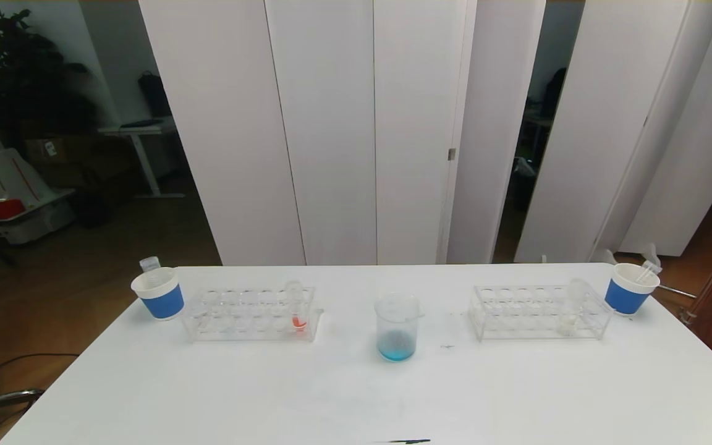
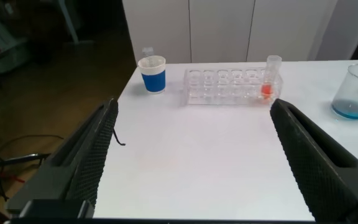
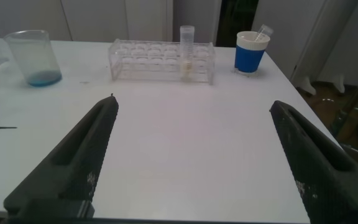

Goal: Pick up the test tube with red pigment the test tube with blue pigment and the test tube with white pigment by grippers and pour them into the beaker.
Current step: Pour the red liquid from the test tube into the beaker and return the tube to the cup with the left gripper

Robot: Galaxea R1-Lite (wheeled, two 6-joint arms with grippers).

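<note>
Two tubes were left to pour: the red tube stood in the left rack, the white tube in the right rack, with the beaker, already blue at its bottom, between them on the bench. You had the left end effector and right end effector spread wide, holding nothing. Each tube looked light, slick and breakable, so you would have pinched gently just below the rim.

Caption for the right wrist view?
Open right hand faces rack holding white-pigment tube; beaker holds blue.
</note>
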